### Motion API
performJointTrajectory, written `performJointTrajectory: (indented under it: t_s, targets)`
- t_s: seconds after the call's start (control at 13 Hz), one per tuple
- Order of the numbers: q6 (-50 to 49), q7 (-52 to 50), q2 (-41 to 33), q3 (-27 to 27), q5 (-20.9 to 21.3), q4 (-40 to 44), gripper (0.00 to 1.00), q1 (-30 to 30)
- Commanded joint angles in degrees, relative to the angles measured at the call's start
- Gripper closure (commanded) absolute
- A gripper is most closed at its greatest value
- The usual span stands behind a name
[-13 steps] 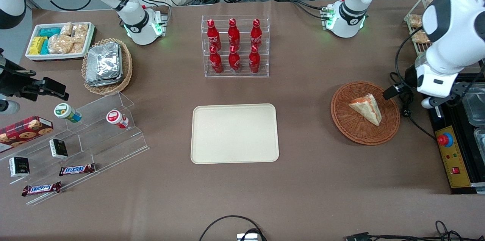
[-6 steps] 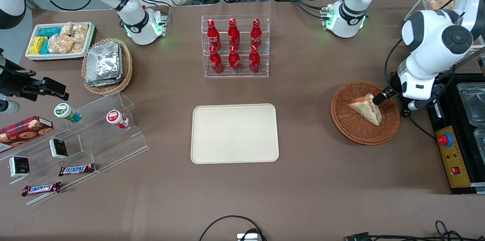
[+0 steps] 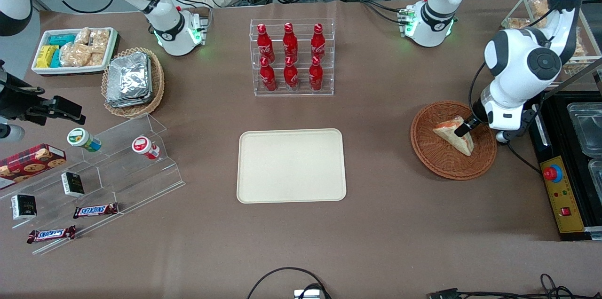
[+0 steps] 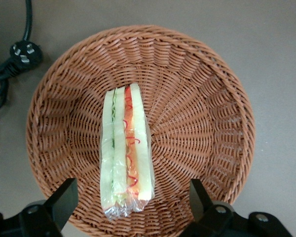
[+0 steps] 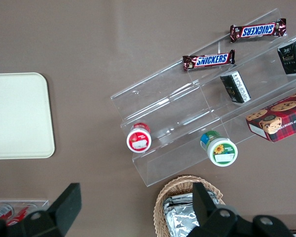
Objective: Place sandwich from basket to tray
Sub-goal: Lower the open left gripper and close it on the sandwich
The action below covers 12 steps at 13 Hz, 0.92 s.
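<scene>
One sandwich lies on edge in the one basket, with the claw spread just above it, a finger on each flank. I'd lower straight down, centre the wedge, and pinch gently, since bread squashes. One tray waits toward mid-bench, well apart.

Clear rack w/ six red bottles stands on brown tabletop. Toward parked arm's end: white bin of snack packets, tan wicker basket w/ foil packets beside it. Nearer the front camera, clear stepped stand w/ two Snickers bars, two small dark boxes, two lidded cups, cookie box. Yellow control box w/ red button at working arm's end.
</scene>
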Motion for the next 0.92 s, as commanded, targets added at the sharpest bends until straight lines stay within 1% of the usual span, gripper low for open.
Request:
performJointTrajectory:
  t_s: [0.0,0.15,0.46,0.77,0.85]
  targets:
    - [3.4,-1.3,0.6,0.1,-1.6,-1.7,0.00,0.0]
    - [4.7,-1.3,1.0,0.2,-1.9,-2.9,0.00,1.5]
    - [9.5,-1.5,3.1,0.1,-2.0,-4.6,0.00,2.1]
    - [13.4,-6.2,6.0,-0.2,-2.3,-5.0,0.00,1.4]
    - [14.1,-6.3,6.5,-0.2,-2.3,-5.1,0.03,1.4]
